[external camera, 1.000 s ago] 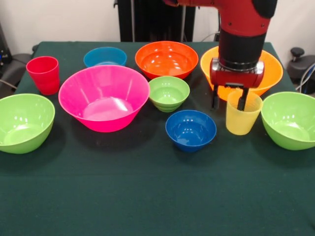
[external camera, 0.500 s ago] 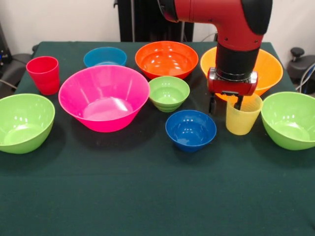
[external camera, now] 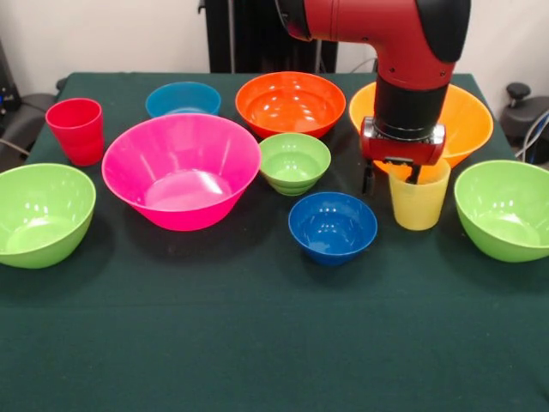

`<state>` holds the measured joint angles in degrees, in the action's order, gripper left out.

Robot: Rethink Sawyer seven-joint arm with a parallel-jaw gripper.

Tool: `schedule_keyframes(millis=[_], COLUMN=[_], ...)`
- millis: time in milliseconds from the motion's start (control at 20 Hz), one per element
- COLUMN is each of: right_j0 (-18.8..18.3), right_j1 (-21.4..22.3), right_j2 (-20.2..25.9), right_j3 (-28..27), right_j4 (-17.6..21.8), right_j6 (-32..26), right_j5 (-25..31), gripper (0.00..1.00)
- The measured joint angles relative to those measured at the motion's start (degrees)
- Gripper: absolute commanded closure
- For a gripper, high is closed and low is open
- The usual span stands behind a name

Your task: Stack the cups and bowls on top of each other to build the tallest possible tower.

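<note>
At the right side of the counter (external camera: 257, 343) the tool (external camera: 393, 176) hangs over the yellow cup (external camera: 419, 202), one finger outside the cup's left wall and the other down inside its mouth, so the prongs stand apart astride the rim and not yet pressed on it, as far as this view lets me judge. The cup stands upright on the counter, just in front of the yellow-orange bowl (external camera: 467, 116) and beside the right lime green bowl (external camera: 504, 210). No tower exists yet: the pink bowl (external camera: 180, 172), orange-red bowl (external camera: 290, 103), light blue bowl (external camera: 183, 99), small green bowl (external camera: 294, 161), dark blue bowl (external camera: 333, 226), left lime green bowl (external camera: 43, 215) and red cup (external camera: 76, 129) all sit singly and apart. The step in hand looks like the first pick, taking the yellow cup as a piece of the stack. The next move calls for closing on the thin wall without tipping the cup, then lifting straight up clear of the neighbouring bowls. No brand, label or writing can be read on anything here
</note>
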<state>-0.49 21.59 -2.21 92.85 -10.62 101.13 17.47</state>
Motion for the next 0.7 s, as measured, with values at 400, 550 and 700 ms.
schedule_keyframes(millis=[400,550,700], right_j0=[0.02,0.02,0.01], right_j1=[-0.01,0.0,0.74], right_j2=[0.1,0.33,0.84], right_j3=[0.0,0.0,-0.13], right_j4=[0.0,-0.03,-0.06], right_j6=[0.0,0.0,0.0], right_j5=[-0.04,-0.04,-0.13], gripper=[0.0,1.0,1.0])
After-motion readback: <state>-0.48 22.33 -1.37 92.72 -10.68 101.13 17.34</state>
